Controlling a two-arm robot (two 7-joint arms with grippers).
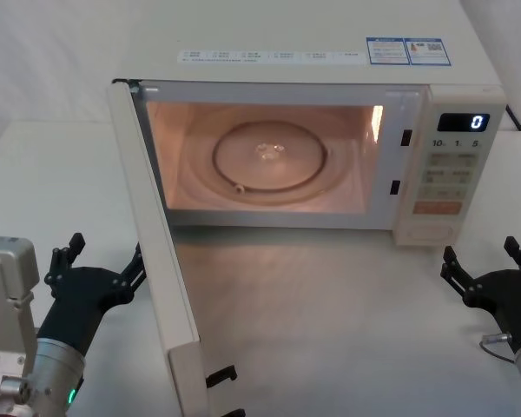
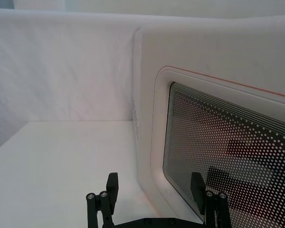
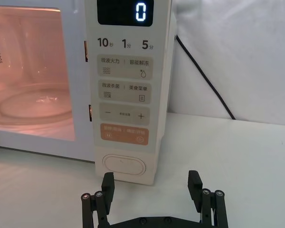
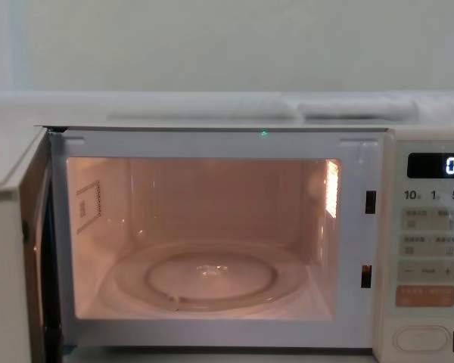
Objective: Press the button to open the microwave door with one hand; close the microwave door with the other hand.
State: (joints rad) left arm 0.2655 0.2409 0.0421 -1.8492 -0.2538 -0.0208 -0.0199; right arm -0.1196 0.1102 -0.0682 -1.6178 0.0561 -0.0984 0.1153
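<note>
door (image 1: pixel 156 261) stands wide open on the microwave's left, cavity lit. our left gripper (image 1: pixel 100 269), fingers spread, sits just outside its window face; we should push there flat and swing it shut steadily. right gripper (image 1: pixel 491 265), fingers spread, waits near the button (image 3: pixel 124 165), apart from it.

The head view looks down on the open microwave (image 1: pixel 330 130); the chest view faces its lit cavity closely. Left wrist nears the microwave door (image 2: pixel 218 142); right wrist faces the button (image 3: pixel 124 165).
</note>
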